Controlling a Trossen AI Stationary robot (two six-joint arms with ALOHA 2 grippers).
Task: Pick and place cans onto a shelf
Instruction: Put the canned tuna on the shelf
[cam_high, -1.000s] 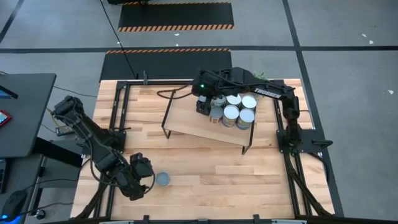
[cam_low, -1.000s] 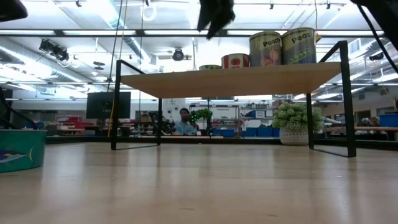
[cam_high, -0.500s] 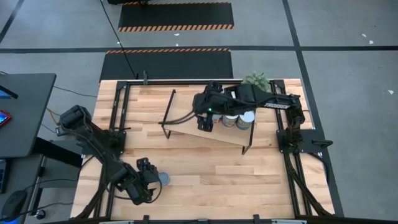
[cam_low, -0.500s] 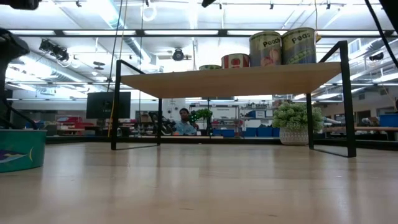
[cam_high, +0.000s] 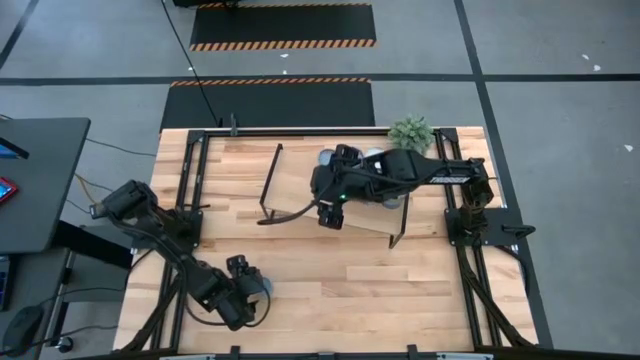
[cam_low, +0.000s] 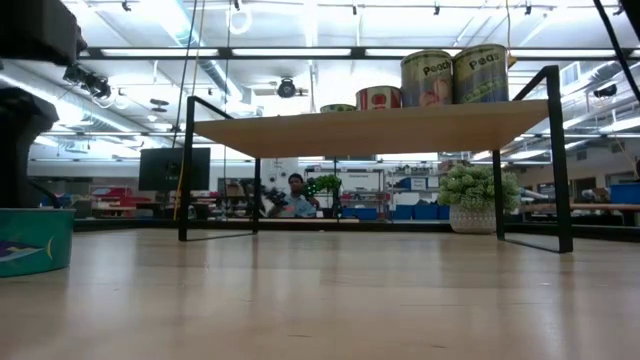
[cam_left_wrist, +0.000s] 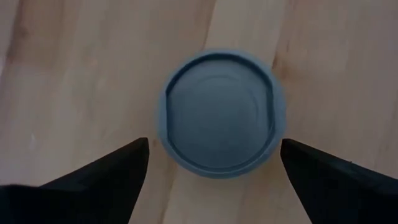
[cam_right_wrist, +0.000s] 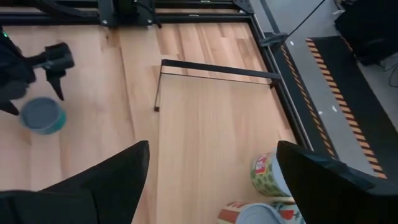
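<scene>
A grey-blue-topped can (cam_left_wrist: 217, 112) with a teal side (cam_low: 30, 240) stands on its base on the tabletop near the front left. My left gripper (cam_left_wrist: 214, 180) hovers above it, open, one finger on either side of the can and apart from it; it also shows in the high view (cam_high: 252, 290). The shelf (cam_low: 370, 130) stands on the table on its black legs and carries several cans (cam_low: 427, 78) at its right end. My right gripper (cam_right_wrist: 211, 186) is open and empty above the shelf board (cam_right_wrist: 211, 143), beside those cans (cam_right_wrist: 270, 174).
A small potted plant (cam_high: 410, 132) stands at the table's far right, behind the shelf. A black frame (cam_high: 190, 180) runs along the table's edges. Bare tabletop lies between the shelf and the near edge (cam_high: 380, 280). A person shows in the room far behind (cam_low: 297, 197).
My left gripper has gone toward the table's right, from beside the teal can to above it. My right gripper has risen from beside the cans on the shelf and gone toward the table's near edge, out of the low view.
</scene>
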